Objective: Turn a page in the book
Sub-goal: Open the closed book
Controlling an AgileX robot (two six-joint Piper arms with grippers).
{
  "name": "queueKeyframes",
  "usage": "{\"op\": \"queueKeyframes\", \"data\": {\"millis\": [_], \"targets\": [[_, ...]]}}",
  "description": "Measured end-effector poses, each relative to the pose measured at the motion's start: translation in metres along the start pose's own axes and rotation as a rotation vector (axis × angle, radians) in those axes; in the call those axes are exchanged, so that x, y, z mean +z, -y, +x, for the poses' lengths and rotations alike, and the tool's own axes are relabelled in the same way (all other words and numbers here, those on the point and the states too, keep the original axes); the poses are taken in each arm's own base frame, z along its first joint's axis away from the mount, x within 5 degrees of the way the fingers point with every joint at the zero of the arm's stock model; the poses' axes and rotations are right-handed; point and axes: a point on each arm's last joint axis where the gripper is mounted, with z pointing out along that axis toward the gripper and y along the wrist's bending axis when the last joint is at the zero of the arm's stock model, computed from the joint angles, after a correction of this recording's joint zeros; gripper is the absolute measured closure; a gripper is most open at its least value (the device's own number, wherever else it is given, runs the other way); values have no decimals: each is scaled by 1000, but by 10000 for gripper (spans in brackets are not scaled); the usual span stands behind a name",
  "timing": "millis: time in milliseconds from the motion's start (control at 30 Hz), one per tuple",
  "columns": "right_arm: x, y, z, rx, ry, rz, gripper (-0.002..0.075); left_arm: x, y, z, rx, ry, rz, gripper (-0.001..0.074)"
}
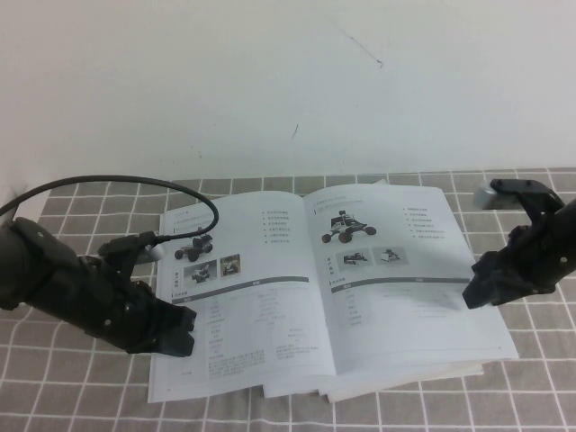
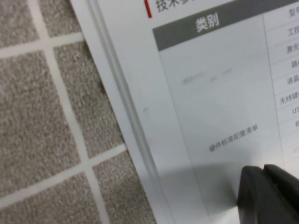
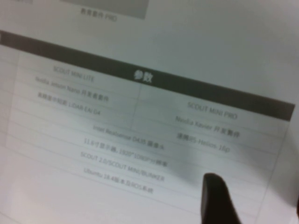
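The book lies open on the checked cloth. The page with the black wheeled robot photo, dark bar and table is the left sheet; the left wrist view shows its bar and table. The right sheet carries another dark robot photo; the right wrist view shows its dark bar and table. My left gripper is shut, its tips down over the page near its left edge. My right gripper is open and empty over the right sheet's outer edge; one finger shows.
A grey checked tablecloth covers the table, also seen beside the book's edge in the left wrist view. A white wall stands behind. A black cable loops from the left arm over the page's top corner.
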Motion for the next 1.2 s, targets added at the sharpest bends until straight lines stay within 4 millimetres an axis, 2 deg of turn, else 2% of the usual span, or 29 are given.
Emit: {"op": "queueKeyframes", "data": {"millis": [167,400,800,933,1100,1200], "targets": [[11,5,3,14,-30,-7,372,0,0,0,0,0,0,738],[13,4,1,6,-15,-50,372,0,0,0,-3,2,2,738],[9,-24,-15,-11,171,-387,372,0,0,0,-5,2,3,738],[5,-30,-19,-28,215,-453,372,0,0,0,-7,3,4,738],[2,-31,-23,-56,219,-451,372,0,0,0,-7,1,5,739],[-4,-26,-26,-89,141,-375,372,0,0,0,-7,0,6,738]]}}
